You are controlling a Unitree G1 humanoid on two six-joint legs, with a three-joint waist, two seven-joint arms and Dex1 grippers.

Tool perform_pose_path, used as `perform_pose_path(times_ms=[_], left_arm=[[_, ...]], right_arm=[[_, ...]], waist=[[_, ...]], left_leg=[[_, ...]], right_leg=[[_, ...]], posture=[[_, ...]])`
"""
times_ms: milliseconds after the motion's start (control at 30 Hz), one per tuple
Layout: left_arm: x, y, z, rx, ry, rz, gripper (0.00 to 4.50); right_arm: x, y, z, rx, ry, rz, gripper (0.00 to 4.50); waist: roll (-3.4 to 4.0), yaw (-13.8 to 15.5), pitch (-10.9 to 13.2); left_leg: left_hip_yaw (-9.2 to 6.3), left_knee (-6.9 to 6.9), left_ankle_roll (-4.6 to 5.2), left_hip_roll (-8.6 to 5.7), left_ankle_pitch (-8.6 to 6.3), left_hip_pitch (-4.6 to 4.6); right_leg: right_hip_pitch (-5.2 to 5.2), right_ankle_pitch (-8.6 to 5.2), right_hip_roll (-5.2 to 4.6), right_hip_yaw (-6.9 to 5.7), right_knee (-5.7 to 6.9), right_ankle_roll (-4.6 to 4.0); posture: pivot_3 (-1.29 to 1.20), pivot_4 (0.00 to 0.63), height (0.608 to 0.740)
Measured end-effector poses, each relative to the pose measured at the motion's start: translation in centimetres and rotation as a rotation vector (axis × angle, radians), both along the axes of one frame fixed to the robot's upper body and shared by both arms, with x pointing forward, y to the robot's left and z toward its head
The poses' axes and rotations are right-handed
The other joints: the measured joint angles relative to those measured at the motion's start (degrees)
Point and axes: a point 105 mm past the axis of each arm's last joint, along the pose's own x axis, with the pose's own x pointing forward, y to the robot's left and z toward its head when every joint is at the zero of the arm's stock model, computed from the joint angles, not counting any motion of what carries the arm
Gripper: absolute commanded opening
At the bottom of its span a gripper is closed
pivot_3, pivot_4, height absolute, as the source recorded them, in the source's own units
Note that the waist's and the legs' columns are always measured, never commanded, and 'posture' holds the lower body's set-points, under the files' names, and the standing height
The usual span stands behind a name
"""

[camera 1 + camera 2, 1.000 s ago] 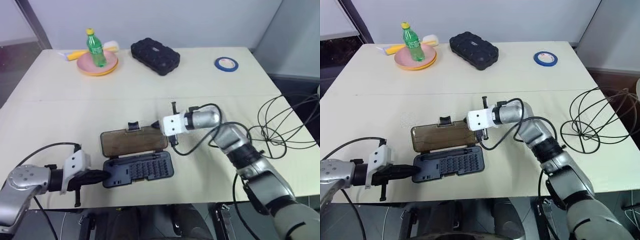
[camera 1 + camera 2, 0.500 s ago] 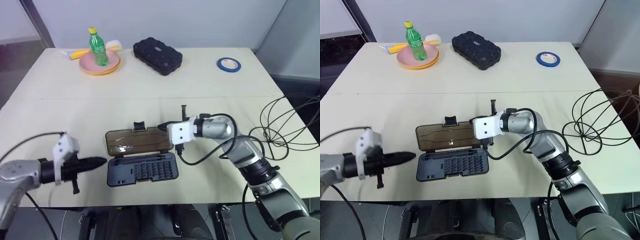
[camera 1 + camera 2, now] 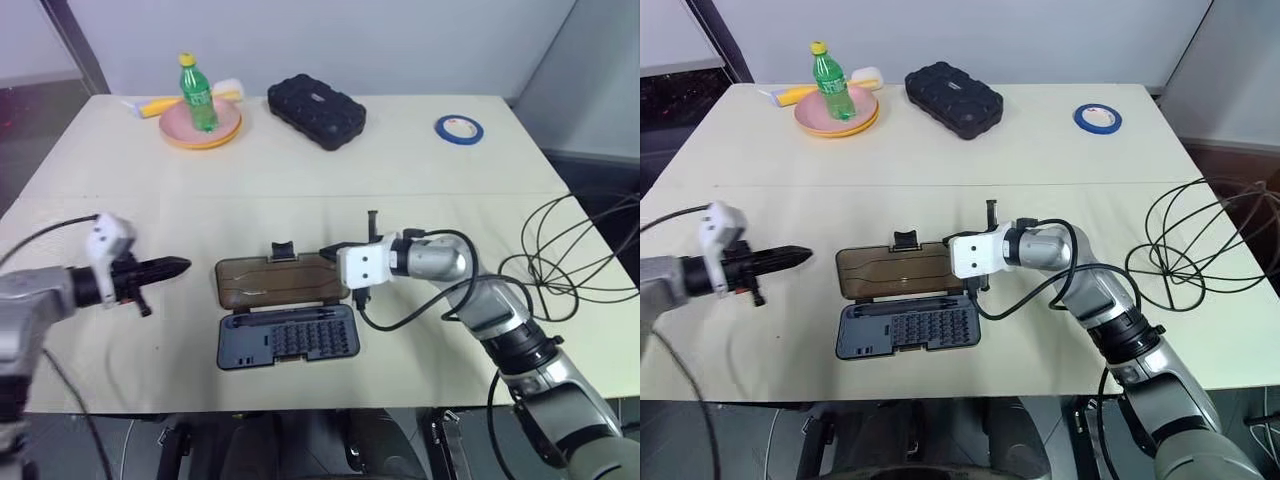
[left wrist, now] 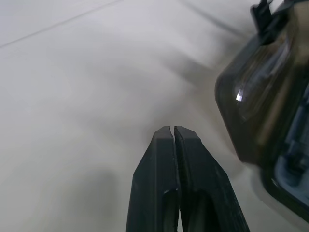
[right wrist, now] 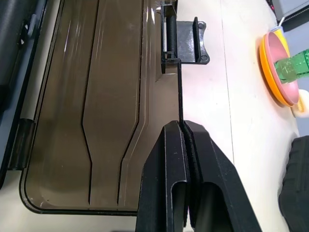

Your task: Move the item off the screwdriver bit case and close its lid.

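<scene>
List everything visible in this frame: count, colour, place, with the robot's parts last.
Screwdriver bit case: one, dark blue-grey, near table edge, open.
Lid: one, smoky brown, lying flat behind the tray.
Wire sphere: one, black, table's right edge.
Bumpy case: one, black, far centre.
Tape roll: one, blue, far right.
Plates: stacked, pink on orange, far left.
Bottle: one, green, on plates.
Table: one, cream.
Left gripper: shut, left of lid.
Right gripper: shut, at lid's edge.
</scene>
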Motion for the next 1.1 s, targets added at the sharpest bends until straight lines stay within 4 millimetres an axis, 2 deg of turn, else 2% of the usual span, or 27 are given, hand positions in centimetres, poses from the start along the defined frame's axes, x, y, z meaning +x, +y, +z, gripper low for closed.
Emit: perform_pose_path(times_ms=[133,233,433,467,600,667,733,800,867,933,967,1033,1100], left_arm=[[2.0,-2.5,-1.2,-0.009,0.009,-0.072,0.10],[2.4,-3.6,-1.6,-0.010,0.015,-0.115,0.03],[2.2,-4.0,-1.9,-0.008,0.031,-0.163,0.03],[2.2,-4.1,-1.9,-0.011,0.034,-0.168,0.03],[2.0,-4.5,-1.8,-0.026,0.049,-0.201,0.03],[1.9,-4.9,-1.5,-0.032,0.054,-0.225,0.03],[1.4,-5.6,-0.7,-0.037,0.044,-0.275,0.03],[0.7,-6.6,0.6,-0.052,0.036,-0.337,0.03],[-0.8,-7.7,2.3,-0.064,0.038,-0.422,0.03],[-3.1,-8.3,3.4,-0.054,0.069,-0.526,0.03],[-5.3,-8.5,3.5,-0.023,0.104,-0.609,0.03],[-8.0,-8.7,2.8,0.020,0.166,-0.710,0.03],[-8.8,-8.7,2.1,0.046,0.202,-0.743,0.03]], right_arm=[[-0.4,0.1,0.2,0.002,0.001,0.000,0.00],[-0.5,0.0,0.1,0.003,0.014,-0.012,0.78],[-0.6,0.1,0.5,0.014,0.021,-0.028,3.84],[-0.7,0.0,0.5,0.016,0.027,-0.033,4.23],[-1.7,-1.3,1.5,0.099,0.182,-0.085,4.23],[-2.5,-2.5,3.7,0.216,0.298,-0.103,4.23],[-3.8,-4.9,6.9,0.341,0.427,-0.119,4.23],[-6.0,-7.0,8.6,0.402,0.564,-0.102,4.23],[-8.7,-8.3,8.5,0.419,0.741,-0.076,4.23],[-10.5,-8.6,7.7,0.437,0.862,-0.053,4.23],[-11.3,-8.6,7.0,0.443,0.917,-0.055,4.00],[-12.3,-8.5,5.7,0.440,0.974,-0.074,3.37],[-12.8,-7.7,4.8,0.416,0.984,-0.077,2.36]], waist=[[0.00,-0.35,0.00],[0.00,-0.41,0.00],[0.00,-0.22,0.00],[0.00,-0.21,0.00],[0.00,0.08,0.00],[-0.01,0.15,0.03],[-0.02,0.39,0.03],[-0.05,0.82,0.02],[-0.06,1.19,0.02],[-0.05,0.83,0.02],[-0.04,0.21,0.02],[0.07,-0.30,0.03],[0.06,-0.27,0.04]], left_leg=[[0.00,0.00,0.00,-0.01,0.00,0.00],[-0.02,-0.01,0.01,0.00,0.00,0.00],[-0.03,-0.02,0.01,0.00,0.00,-0.02],[-0.03,-0.02,0.01,0.00,0.00,-0.02],[-0.07,0.00,0.01,-0.01,0.00,-0.08],[-0.11,0.01,0.01,-0.01,0.00,-0.11],[-0.13,0.02,0.01,0.00,-0.01,-0.08],[-0.16,-0.03,0.03,0.01,-0.02,-0.07],[-0.18,-0.07,0.09,0.03,-0.05,-0.07],[-0.12,-0.12,0.16,0.05,-0.09,-0.01],[-0.12,-0.15,0.18,0.05,-0.10,0.02],[-0.11,-0.16,0.18,0.04,-0.10,0.05],[-0.15,-0.12,0.18,0.04,-0.10,0.06]], right_leg=[[-0.01,0.02,0.00,0.01,0.01,0.03],[-0.02,0.01,0.02,0.01,0.02,0.03],[-0.02,0.01,0.01,0.01,0.02,0.03],[-0.02,0.01,0.01,0.01,0.02,0.03],[-0.02,0.01,-0.01,0.00,0.00,0.04],[-0.02,0.02,-0.01,-0.02,-0.01,0.04],[0.04,0.02,-0.03,-0.04,-0.03,0.04],[0.07,0.01,-0.03,-0.06,-0.09,0.03],[0.07,-0.01,0.00,-0.08,-0.13,0.02],[0.07,-0.02,0.03,-0.01,-0.13,0.01],[0.07,-0.07,0.04,0.00,-0.12,-0.01],[0.07,-0.11,0.03,0.02,-0.09,0.00],[0.07,-0.21,0.07,0.00,-0.09,-0.17]], posture=[[0.00,0.150,0.737],[0.00,0.150,0.737],[0.00,0.150,0.737],[0.00,0.150,0.737],[0.00,0.150,0.737],[0.00,0.150,0.737],[0.00,0.150,0.737],[0.00,0.150,0.737],[0.00,0.150,0.737],[0.00,0.150,0.737],[0.00,0.150,0.737],[0.00,0.150,0.737],[0.00,0.150,0.737]])
